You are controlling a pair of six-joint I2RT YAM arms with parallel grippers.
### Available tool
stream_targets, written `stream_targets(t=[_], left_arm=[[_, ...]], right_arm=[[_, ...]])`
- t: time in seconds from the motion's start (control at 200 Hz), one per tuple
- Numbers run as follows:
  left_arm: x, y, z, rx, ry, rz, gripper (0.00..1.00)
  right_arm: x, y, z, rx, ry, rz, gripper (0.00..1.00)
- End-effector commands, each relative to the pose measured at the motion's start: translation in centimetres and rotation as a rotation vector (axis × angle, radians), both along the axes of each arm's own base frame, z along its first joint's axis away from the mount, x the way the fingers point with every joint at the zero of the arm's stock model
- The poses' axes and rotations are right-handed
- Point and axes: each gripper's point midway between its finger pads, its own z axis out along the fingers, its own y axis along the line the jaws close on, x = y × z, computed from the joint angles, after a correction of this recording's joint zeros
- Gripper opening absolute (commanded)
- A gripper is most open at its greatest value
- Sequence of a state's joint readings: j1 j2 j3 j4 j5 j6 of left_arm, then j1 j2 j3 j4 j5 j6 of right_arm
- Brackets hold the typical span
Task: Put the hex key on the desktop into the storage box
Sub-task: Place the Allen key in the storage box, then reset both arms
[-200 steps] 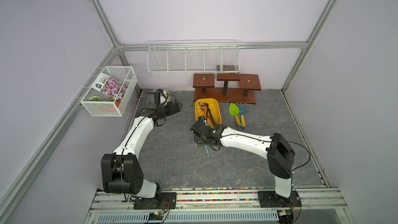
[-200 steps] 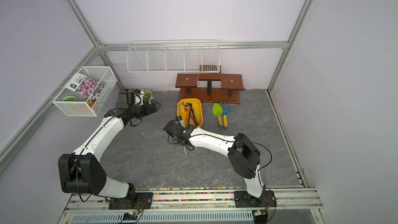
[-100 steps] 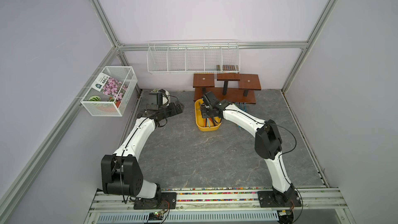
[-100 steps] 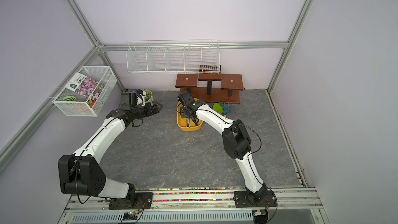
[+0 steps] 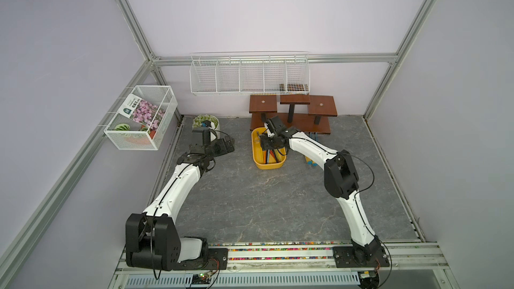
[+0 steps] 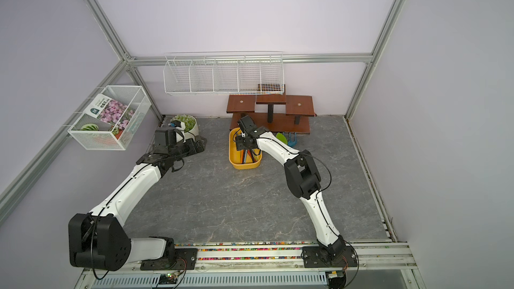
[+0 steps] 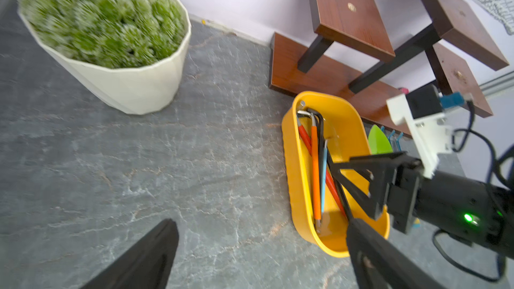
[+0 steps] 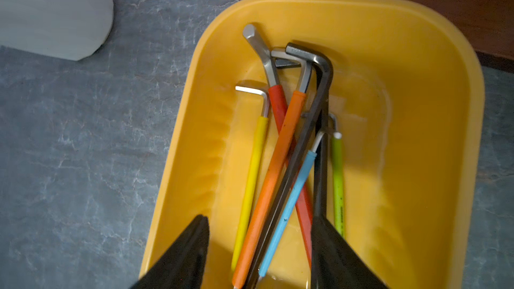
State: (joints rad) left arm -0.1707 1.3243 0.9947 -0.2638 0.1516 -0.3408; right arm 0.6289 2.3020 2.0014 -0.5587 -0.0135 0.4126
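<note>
Yellow storage box (image 8: 361, 6) holds blue hex key (image 8: 289, 207) w/ other keys (image 8: 267, 190) | I see R gripper (image 8: 258, 221) released above it | L gripper (image 7: 260, 222) spread, empty

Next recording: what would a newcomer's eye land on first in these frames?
The bright yellow storage box near the back of the desktop stands out first, holding a bundle of hex keys with red, orange, yellow, blue and green sleeves. The right pincer hangs open right over them. Next comes the green plant in its white pot in the back left corner, beside the open left pincer.
</note>
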Motion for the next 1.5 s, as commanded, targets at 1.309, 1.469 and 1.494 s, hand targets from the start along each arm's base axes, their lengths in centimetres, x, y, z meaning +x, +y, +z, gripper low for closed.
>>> stream_targets(t=[1.309,1.469,1.494], left_arm=[[0.1,12.1,-7.7,0.515,-0.339,0.49,1.0],[0.6,11.8,-7.9,0.509,-0.325,0.463,1.0],[0.7,11.8,-8.0,0.504,-0.32,0.452,1.0]], right_arm=[[-13.4,-35.7,5.6,-0.432,-0.618,-0.611,0.9],[-11.0,-37.2,3.0,-0.44,-0.586,-0.636,0.9],[-10.6,-37.2,2.9,-0.434,-0.592,-0.64,0.9]])
